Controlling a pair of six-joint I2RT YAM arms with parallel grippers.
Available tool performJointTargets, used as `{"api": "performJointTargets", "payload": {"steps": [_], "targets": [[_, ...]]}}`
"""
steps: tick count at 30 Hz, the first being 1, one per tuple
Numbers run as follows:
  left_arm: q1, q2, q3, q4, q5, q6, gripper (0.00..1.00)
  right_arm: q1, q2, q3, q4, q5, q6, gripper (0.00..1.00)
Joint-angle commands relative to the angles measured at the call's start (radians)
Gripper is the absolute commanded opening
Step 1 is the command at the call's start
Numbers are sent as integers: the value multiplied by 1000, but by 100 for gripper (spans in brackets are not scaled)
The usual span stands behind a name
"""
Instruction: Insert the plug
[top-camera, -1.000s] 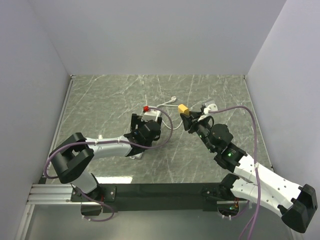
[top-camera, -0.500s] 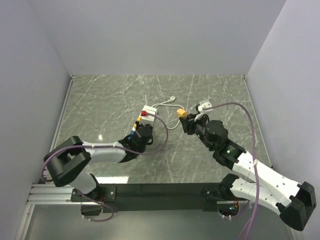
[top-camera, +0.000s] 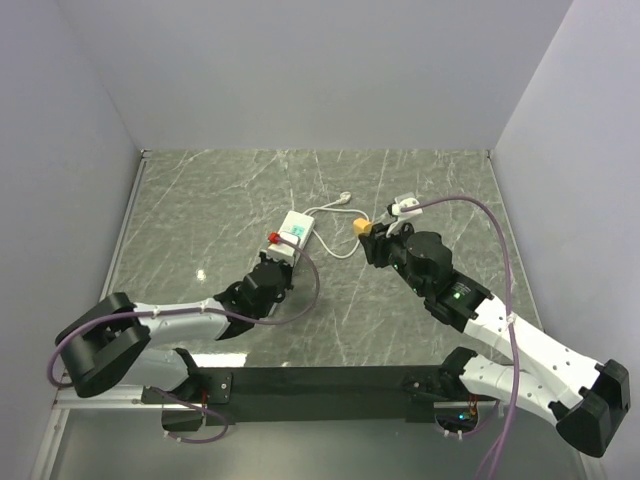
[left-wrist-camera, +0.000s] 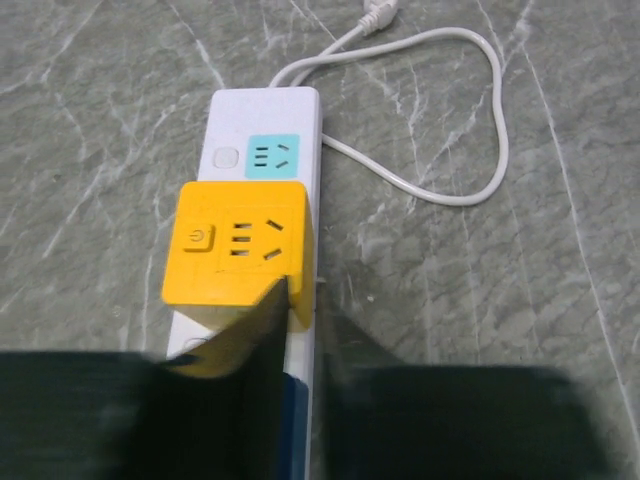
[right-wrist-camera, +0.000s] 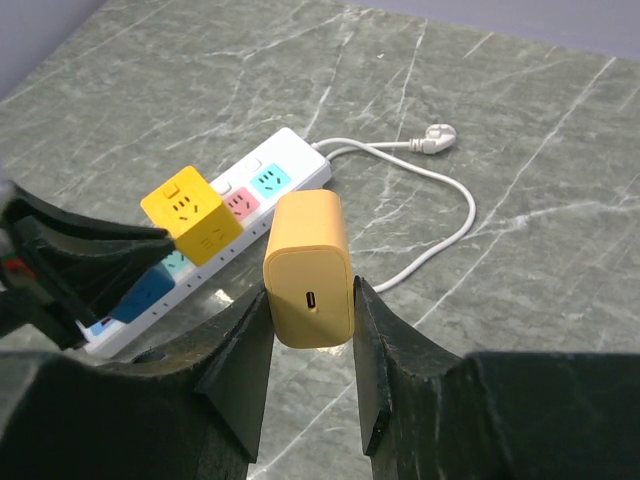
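My right gripper (right-wrist-camera: 310, 300) is shut on the plug (right-wrist-camera: 308, 265), a yellow-orange charger block whose USB-C port faces the camera. It hangs above the table just right of the white power strip (right-wrist-camera: 290, 160). From above, the plug (top-camera: 363, 229) sits at the tip of the right gripper (top-camera: 372, 234). The power strip (left-wrist-camera: 265, 120) lies flat, with a yellow cube adapter (left-wrist-camera: 235, 250) plugged in and a free cyan socket (left-wrist-camera: 272, 157) beyond it. Above the strip's middle my left gripper (left-wrist-camera: 300, 330) is nearly shut on nothing. The top view shows the left gripper (top-camera: 272, 262) over the strip (top-camera: 296, 232).
The strip's white cord (left-wrist-camera: 460, 190) loops to the right on the marble table (top-camera: 200, 200) and ends in a wall plug (right-wrist-camera: 435, 135) farther back. White walls enclose the table on three sides. Purple cables trail from both arms.
The left gripper has closed above the strip and the left arm has drawn back toward the near left. The right gripper, still holding the plug, has shifted slightly.
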Motion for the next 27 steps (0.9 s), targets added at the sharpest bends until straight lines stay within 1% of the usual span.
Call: {"api": "performJointTargets", "payload": {"steps": [1, 2, 4, 5, 6, 7, 9, 10, 13, 17, 22, 27], "targets": [[-2, -67, 11, -33, -52, -39, 29, -23, 24, 60, 28, -21, -16, 0], [-2, -70, 22, -46, -100, -47, 33, -37, 38, 64, 57, -38, -17, 0], [0, -68, 34, -63, -121, -47, 40, -46, 50, 66, 84, -64, -22, 0], [-2, -65, 48, -69, -132, -49, 49, -54, 59, 69, 90, -85, -22, 0], [1, -62, 54, -82, -132, -45, 53, -63, 65, 67, 98, -95, -25, 0], [3, -59, 62, -90, -120, -47, 67, -68, 68, 69, 112, -105, -27, 0], [26, -52, 83, -99, -85, -53, 82, -80, 79, 64, 127, -138, -27, 0], [38, -45, 91, -115, -59, -61, 99, -92, 82, 61, 141, -150, -25, 0], [66, -15, 120, -129, -66, -44, 99, -114, 90, 49, 166, -187, -27, 0], [107, 19, 150, -130, 15, -26, 99, -141, 90, 34, 187, -221, -21, 0], [127, 105, 204, -190, -10, -24, 99, -161, 75, 15, 206, -257, -16, 0], [144, 123, 206, -191, 47, -29, 99, -168, 61, 4, 210, -265, -14, 0]]}}
